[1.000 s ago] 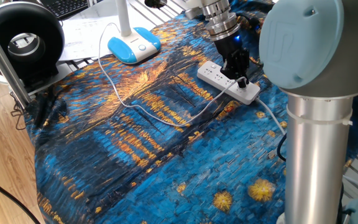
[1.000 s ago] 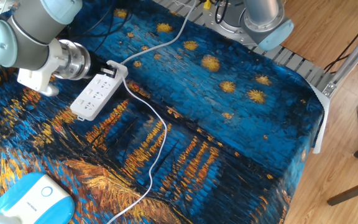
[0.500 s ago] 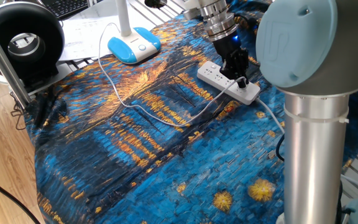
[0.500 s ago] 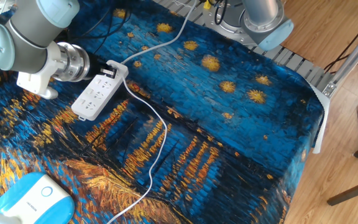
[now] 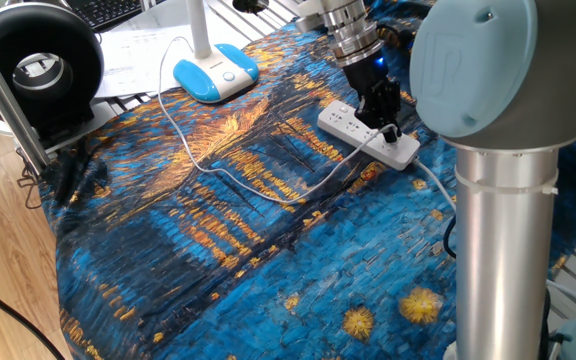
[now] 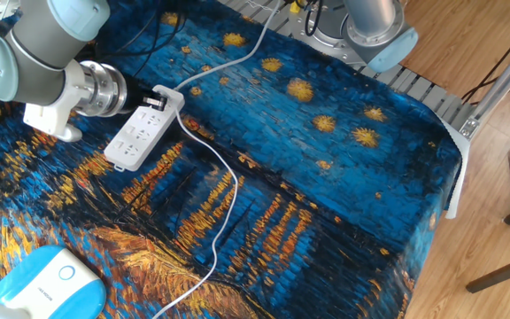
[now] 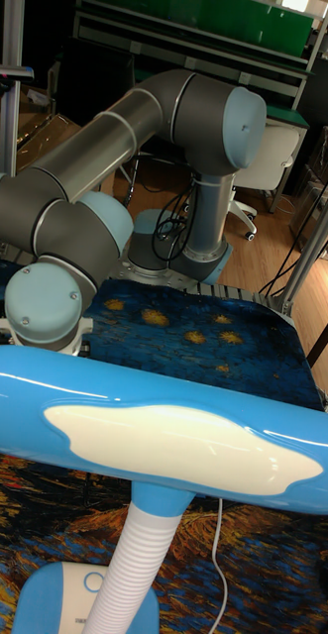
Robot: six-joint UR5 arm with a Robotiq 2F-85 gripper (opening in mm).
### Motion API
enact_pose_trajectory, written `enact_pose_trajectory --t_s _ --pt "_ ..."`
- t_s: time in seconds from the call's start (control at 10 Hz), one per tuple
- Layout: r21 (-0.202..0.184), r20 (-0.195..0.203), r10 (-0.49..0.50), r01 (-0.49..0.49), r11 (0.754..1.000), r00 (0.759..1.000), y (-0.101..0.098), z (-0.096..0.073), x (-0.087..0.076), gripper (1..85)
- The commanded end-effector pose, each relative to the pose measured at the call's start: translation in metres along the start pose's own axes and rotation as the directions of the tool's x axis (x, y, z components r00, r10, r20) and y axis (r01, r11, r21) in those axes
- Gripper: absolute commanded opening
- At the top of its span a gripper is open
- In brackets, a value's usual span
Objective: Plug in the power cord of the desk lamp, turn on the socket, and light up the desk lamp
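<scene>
The socket [image 5: 366,133] [image 6: 137,135] lies on the blue patterned cloth. My gripper [image 5: 385,122] [image 6: 154,103] stands over its end nearest the thick white cable [image 6: 237,57], fingers close together on the plug, which is mostly hidden. The power cord [image 5: 230,178] [image 6: 223,209] [image 7: 221,553] runs in a loop from that end across the cloth to the desk lamp [image 5: 215,72] [image 6: 46,279]. In the tall fixed view the lamp's head [image 7: 173,441] fills the foreground, and its pale panel looks unlit.
A black round fan-like device [image 5: 38,70] stands at the far left behind a metal post [image 5: 3,90]. Papers and a keyboard [image 5: 108,10] lie behind the lamp. The arm's grey column [image 5: 498,230] rises at the right, its base [image 6: 374,31] at the table's far edge.
The socket has slid slightly along the cloth with my gripper still on its end. The cord and lamp have stayed put.
</scene>
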State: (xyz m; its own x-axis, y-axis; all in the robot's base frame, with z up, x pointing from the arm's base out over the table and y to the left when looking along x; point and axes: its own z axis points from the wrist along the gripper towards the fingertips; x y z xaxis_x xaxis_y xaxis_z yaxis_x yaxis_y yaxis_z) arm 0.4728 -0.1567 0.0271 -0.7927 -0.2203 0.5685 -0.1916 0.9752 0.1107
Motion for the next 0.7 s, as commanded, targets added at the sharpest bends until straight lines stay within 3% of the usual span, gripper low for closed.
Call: enact_pose_trajectory --t_s 0.0,0.3,0.6 --pt "-0.004 0.004 -0.005 0.005 1.0 1.0 0.0 0.0 -0.002 1.3" --pt "-0.017 0.012 0.005 -0.004 1.0 1.0 0.006 0.0 -0.005 1.3" --pt "-0.055 0.043 -0.014 0.016 0.998 0.999 0.008 0.007 -0.012 1.3"
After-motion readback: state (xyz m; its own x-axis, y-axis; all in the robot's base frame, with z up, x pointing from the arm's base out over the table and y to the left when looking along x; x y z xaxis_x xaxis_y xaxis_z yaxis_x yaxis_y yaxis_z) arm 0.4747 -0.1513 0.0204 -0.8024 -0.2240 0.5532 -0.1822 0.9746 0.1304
